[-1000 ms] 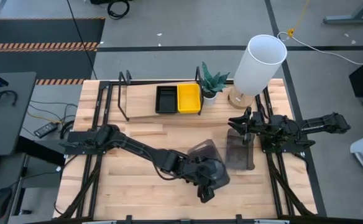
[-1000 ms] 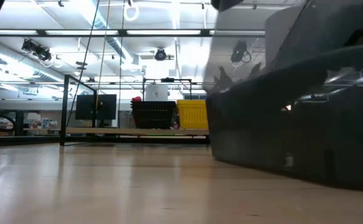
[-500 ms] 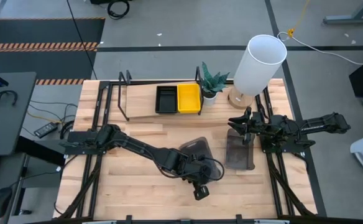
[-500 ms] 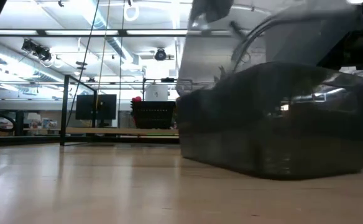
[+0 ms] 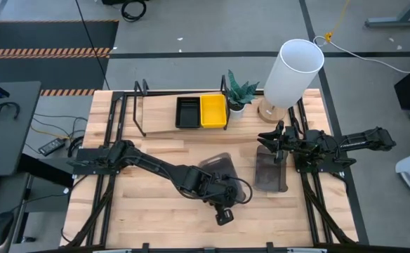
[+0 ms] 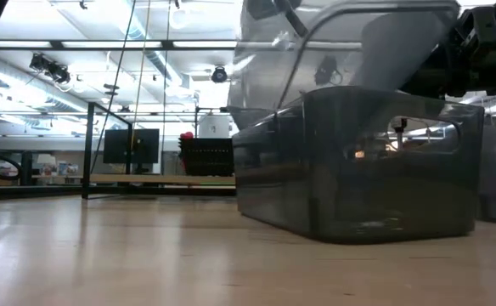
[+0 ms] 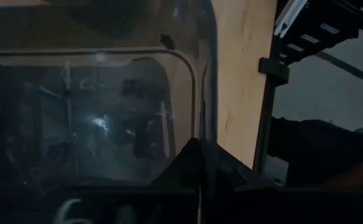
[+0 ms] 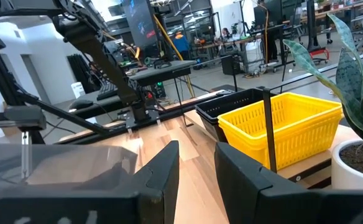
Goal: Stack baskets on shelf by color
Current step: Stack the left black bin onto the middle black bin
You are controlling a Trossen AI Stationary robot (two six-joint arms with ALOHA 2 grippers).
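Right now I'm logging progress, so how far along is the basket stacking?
Done: the yellow baskets and black baskets sit side by side on the shelf. In hand: the left gripper is shut on a smoky grey basket mid-table. Left: that basket and another grey basket below the waiting, open right gripper still need shelving.

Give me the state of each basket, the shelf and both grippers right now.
left gripper: shut on the rim of a grey basket
grey basket: held, near the table's middle
second grey basket: on the table under the right arm
right gripper: open, above the second grey basket's far end, holding nothing
black basket: on the shelf, beside the yellow one
yellow basket: on the shelf
shelf: left part bare
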